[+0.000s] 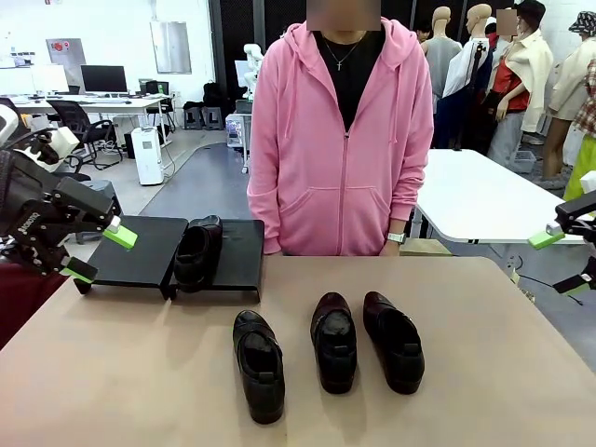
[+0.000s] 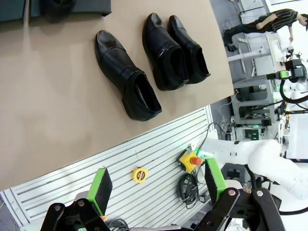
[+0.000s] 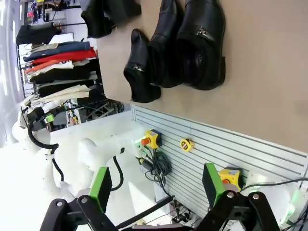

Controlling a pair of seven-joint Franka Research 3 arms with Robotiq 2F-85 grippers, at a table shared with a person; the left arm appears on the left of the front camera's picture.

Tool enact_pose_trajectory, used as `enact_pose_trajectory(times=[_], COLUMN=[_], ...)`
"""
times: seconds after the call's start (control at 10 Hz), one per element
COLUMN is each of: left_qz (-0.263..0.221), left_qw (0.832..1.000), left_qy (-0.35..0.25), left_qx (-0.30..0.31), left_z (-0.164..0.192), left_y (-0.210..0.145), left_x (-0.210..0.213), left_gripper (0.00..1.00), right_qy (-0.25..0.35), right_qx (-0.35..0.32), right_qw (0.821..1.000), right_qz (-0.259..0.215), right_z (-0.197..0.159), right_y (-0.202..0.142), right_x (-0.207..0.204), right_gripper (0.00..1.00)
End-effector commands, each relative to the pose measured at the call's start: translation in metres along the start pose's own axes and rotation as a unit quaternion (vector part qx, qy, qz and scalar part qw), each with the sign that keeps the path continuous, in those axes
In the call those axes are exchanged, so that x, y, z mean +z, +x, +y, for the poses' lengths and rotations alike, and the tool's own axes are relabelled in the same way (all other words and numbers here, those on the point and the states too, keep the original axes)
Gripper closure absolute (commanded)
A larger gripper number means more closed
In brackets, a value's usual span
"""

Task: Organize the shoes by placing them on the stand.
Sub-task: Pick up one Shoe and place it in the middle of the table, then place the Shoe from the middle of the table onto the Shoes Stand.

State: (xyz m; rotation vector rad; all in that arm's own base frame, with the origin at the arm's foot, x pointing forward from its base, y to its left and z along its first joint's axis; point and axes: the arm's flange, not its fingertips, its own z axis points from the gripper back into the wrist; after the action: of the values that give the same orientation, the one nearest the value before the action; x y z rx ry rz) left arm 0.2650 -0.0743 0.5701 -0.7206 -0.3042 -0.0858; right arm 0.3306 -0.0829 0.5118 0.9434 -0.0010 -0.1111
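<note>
Front view: person (image 1: pixel 340 158) behind 3 shoes (image 1: pixel 333 340)

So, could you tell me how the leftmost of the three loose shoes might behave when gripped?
The leftmost shoe looks glossy, so a grip may slip. Its open collar probably flexes when pinched; the sole likely stays stiff. Resting flat, it should slide rather than tip.

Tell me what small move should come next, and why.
Probably swing the open, empty left pincer toward the nearest loose shoe: it lies on the table with two others, while only one shoe sits on the stand.
</note>
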Motion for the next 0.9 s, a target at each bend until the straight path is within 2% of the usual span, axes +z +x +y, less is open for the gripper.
enact_pose_trajectory(times=[0.0, 0.8], left_qz=[0.002, 0.002], left_qw=[1.0, 1.0], left_qy=[-0.005, -0.005], left_qx=[-0.009, -0.009], left_z=[0.0022, 0.0022], left_y=[0.0008, 0.0008], left_x=[0.0008, 0.0008], left_gripper=[0.0, 0.0], right_qy=[-0.007, -0.007], right_qx=[-0.012, -0.012], right_qw=[1.0, 1.0], right_qz=[0.005, 0.005], right_z=[0.0039, 0.0039], right_y=[-0.0005, -0.0005], right_x=[0.0056, 0.0056], right_gripper=[0.0, 0.0])
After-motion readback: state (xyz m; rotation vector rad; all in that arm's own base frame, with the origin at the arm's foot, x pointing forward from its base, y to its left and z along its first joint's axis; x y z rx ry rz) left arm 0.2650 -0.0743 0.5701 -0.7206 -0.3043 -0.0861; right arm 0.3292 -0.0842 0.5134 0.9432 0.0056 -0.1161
